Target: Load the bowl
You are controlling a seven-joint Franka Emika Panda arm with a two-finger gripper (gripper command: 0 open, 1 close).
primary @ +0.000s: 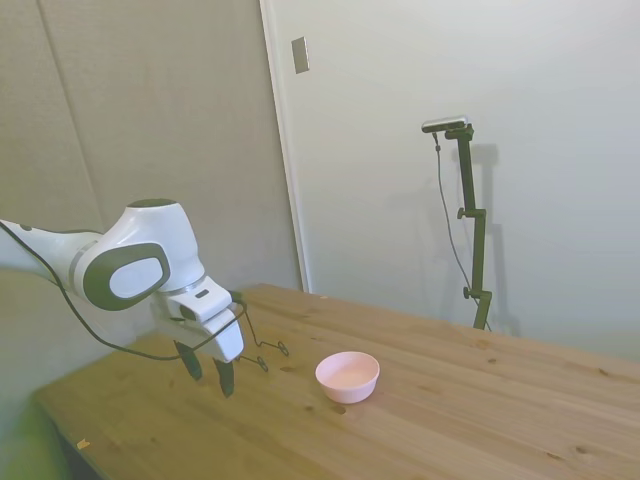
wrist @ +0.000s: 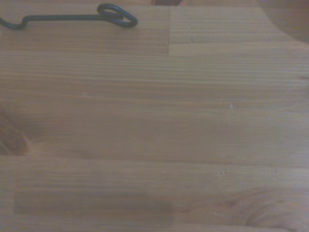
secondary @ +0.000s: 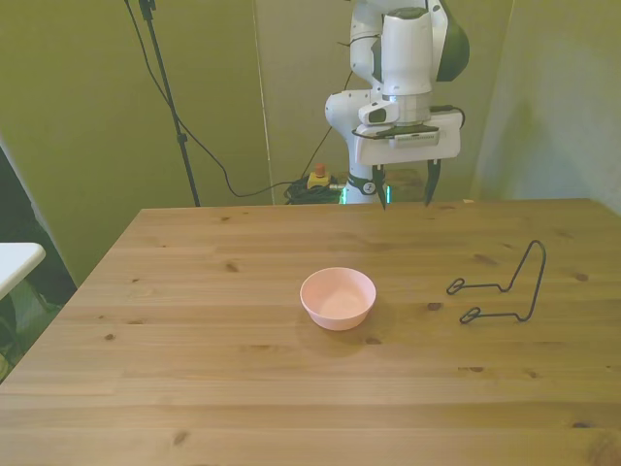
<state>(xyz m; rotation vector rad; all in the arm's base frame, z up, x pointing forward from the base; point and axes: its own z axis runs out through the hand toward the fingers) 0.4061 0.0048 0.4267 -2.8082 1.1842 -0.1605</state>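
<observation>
Bowl well apart from hand

Apart from a round emblem on the arm, no text, label, brand, number or sign is showing legibly in any view — the bowl and the table are both appearing plain and unmarked.

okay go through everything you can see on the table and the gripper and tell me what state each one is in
Bowl: upright, empty, standing mid-table.
Wire rack: standing on the table, empty, apart from the bowl.
Gripper: open, holding nothing, raised above the table.
Table: bears only the bowl and the rack.
</observation>
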